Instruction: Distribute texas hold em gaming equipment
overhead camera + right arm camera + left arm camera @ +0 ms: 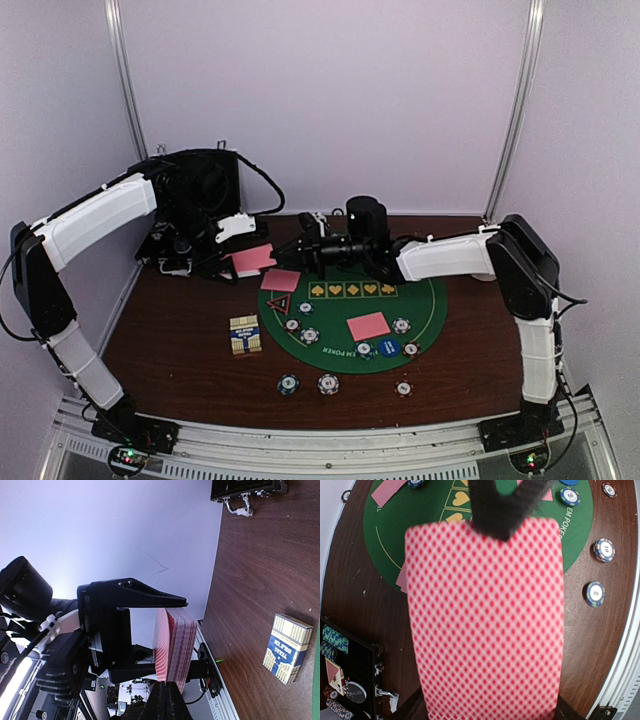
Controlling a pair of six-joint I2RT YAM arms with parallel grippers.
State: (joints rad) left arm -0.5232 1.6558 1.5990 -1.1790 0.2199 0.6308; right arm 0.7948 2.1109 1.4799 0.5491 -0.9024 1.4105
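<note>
My left gripper (238, 263) is shut on a deck of pink-backed playing cards (254, 259) held above the table's back left; the deck fills the left wrist view (485, 620). My right gripper (292, 250) is shut on the far end of the deck's top card (162, 645), which bows away from the rest. Its black fingers (505, 505) show over the deck's far edge. On the green mat (345, 300) lie three cards (281, 280) (368, 325), a black-red triangle marker (277, 303), a blue disc (388, 347) and several striped chips (310, 336). No orange disc is in view.
Three chips (289, 384) (328, 383) (404, 388) lie on the wood in front of the mat. A blue-and-gold card box (245, 334) sits left of the mat. The open black case (195, 190) stands at the back left, with chips in it (335, 637).
</note>
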